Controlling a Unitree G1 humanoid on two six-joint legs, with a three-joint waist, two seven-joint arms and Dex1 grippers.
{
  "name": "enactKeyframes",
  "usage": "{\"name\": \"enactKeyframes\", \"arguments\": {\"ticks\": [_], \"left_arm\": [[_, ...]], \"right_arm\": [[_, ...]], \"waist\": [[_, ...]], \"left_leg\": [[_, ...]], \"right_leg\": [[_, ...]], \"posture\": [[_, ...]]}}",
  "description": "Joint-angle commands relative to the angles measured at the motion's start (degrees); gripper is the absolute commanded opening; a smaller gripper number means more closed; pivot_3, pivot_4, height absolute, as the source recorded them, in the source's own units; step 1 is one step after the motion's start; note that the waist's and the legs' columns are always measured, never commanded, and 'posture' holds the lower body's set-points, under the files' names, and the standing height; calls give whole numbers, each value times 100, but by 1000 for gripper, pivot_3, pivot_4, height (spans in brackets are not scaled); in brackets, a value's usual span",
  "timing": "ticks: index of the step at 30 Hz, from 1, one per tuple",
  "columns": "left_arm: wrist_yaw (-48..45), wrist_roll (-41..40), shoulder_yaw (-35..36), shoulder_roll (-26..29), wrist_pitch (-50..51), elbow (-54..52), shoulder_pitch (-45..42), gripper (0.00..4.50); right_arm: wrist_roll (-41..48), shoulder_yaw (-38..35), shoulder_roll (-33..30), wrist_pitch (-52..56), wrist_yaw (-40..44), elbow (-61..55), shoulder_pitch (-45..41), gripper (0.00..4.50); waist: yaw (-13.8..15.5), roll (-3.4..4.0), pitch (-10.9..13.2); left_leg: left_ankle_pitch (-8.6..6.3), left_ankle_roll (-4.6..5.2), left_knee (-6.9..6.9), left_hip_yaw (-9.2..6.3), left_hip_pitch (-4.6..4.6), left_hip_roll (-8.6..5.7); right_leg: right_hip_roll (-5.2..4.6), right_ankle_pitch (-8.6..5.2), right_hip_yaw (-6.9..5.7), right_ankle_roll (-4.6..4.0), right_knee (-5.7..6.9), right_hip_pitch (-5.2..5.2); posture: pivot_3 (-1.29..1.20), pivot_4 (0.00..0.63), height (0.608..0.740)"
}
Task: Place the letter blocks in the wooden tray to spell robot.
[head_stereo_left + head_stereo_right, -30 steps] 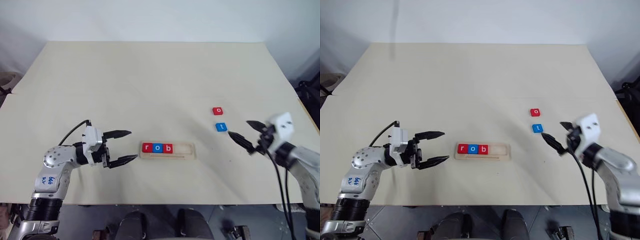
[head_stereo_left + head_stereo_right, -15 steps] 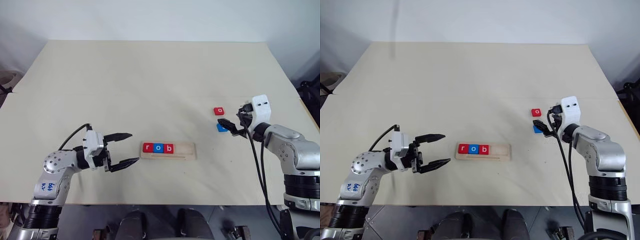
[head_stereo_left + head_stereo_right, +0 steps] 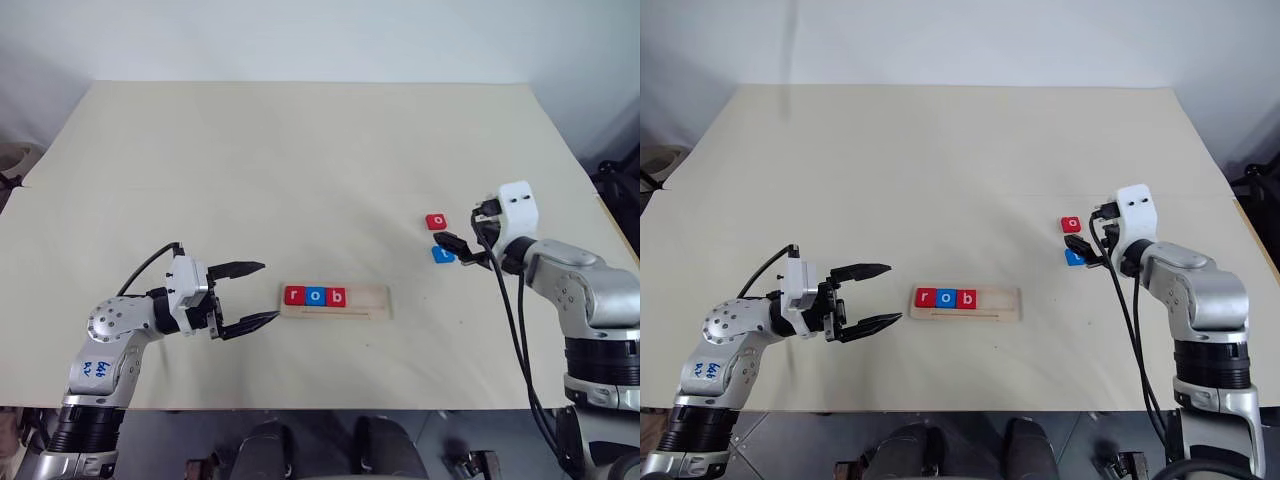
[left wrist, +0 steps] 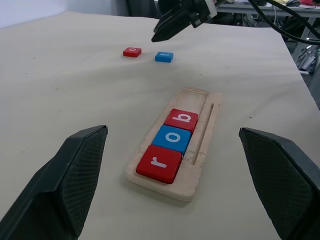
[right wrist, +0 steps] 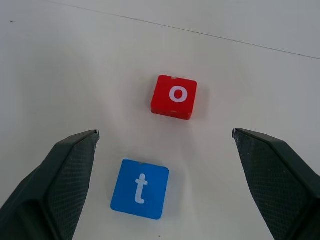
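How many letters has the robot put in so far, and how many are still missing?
Three are in: the red r, blue o and red b sit side by side in the wooden tray. Neither gripper holds anything; the right gripper hangs open over the two loose blocks on the table. Still to place: the red o, then the blue t. The left gripper waits open beside the tray.

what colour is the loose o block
Red with a white letter o block, clearest in the right wrist view.
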Motion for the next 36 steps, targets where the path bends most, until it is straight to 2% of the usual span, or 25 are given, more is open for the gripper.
{"name": "enactKeyframes", "arguments": {"ticks": [1,13,16,22,23,26,32,36], "left_arm": [[-20,-52,10,-26,-49,-126,-32,4500],[49,-45,-22,-91,-56,-243,24,4500],[66,-57,-2,-87,-49,-278,60,4500],[63,-68,-31,-98,-36,-293,67,4500],[54,-63,-44,-104,-36,-272,45,4500],[19,-63,-79,-117,-28,-230,-7,4500],[-157,-51,-182,-141,-34,4,-183,4500],[-285,-37,-246,-181,-62,206,-323,4500]], "right_arm": [[-175,17,82,11,-213,329,-348,4475],[-999,431,865,-961,-846,2391,-1318,4475],[-1028,426,951,-1029,-833,2448,-1347,3850],[-957,422,1023,-940,-700,2205,-1240,1786],[-959,418,1000,-919,-686,2111,-1209,1524],[-898,302,892,-658,-683,1653,-1098,1524],[-340,-241,439,1058,-574,-710,-534,1524],[-13,-708,606,2341,-706,-2286,160,1524]], "waist": [[-1,0,0],[-117,0,0],[-139,0,0],[-133,0,0],[-133,0,0],[-133,1,0],[-116,4,2],[-115,1,0]], "left_leg": [[0,0,-1,0,0,0],[2,-3,-2,6,-8,1],[2,-3,-2,4,-7,1],[2,-3,-2,2,-7,3],[2,-3,-2,1,-8,2],[2,-3,-3,-1,-8,3],[1,-2,-4,-5,-14,1],[1,-2,-6,-9,-13,4]], "right_leg": [[0,0,0,0,1,-1],[1,0,-5,0,2,-7],[0,0,-2,0,2,-6],[0,0,-2,0,2,-6],[-1,0,-2,0,2,-6],[0,0,-2,0,2,-6],[-5,0,-2,0,0,-10],[1,0,-4,0,-1,-9]], "posture": [[0,150,740],[0,150,740],[0,150,740],[0,150,740],[0,150,740],[0,150,740],[0,150,740],[0,150,740]]}}
